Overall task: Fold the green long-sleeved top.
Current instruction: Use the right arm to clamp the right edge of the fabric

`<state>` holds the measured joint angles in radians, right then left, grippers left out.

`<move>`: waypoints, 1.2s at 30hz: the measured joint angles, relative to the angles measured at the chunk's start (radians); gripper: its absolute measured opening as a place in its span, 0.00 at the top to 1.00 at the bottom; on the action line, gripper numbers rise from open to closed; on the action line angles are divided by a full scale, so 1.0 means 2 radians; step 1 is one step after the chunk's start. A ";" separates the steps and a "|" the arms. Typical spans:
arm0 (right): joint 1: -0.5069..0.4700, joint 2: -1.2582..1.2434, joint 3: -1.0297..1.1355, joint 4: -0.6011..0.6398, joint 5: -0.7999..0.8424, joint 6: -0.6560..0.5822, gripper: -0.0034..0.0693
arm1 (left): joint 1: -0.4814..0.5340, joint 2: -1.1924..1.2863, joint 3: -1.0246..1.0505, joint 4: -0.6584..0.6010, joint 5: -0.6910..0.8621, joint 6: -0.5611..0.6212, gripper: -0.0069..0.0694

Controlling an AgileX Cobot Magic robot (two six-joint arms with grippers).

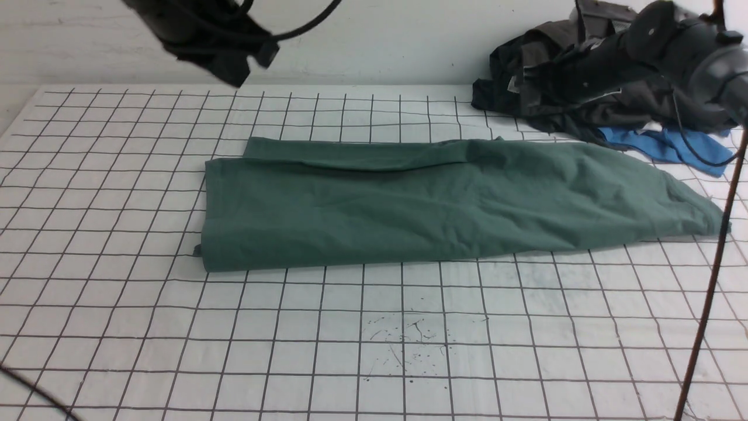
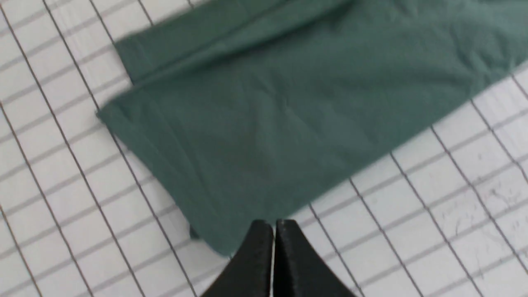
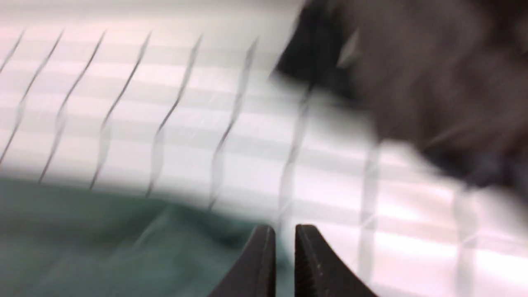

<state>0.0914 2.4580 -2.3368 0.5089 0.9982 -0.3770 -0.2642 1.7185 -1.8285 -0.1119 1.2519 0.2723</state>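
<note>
Two empty hands: left hand (image 2: 274, 223) closed, right hand (image 3: 284, 229) barely ajar; green long-sleeved top (image 1: 409, 204) runs nine-to-three, nine o'clock end nearest left hand.

Tapered black left gripper (image 2: 274, 223), looping black cable (image 1: 311, 24)

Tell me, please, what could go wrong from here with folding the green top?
The green long-sleeved top ends on the right close to the dark clothes and the blue garment; a grasp there might catch them. The left gripper is shut above the top's near edge; lowered like that, it might push the cloth rather than pinch it.
</note>
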 joint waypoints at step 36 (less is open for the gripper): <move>-0.084 -0.087 0.085 -0.162 0.116 0.022 0.83 | 0.000 -0.412 0.601 -0.002 -0.195 -0.022 0.92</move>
<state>-0.0765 2.2832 -2.1676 0.1843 1.2300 -0.3323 -0.2639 0.8948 -0.6271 -0.1163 0.8617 0.2287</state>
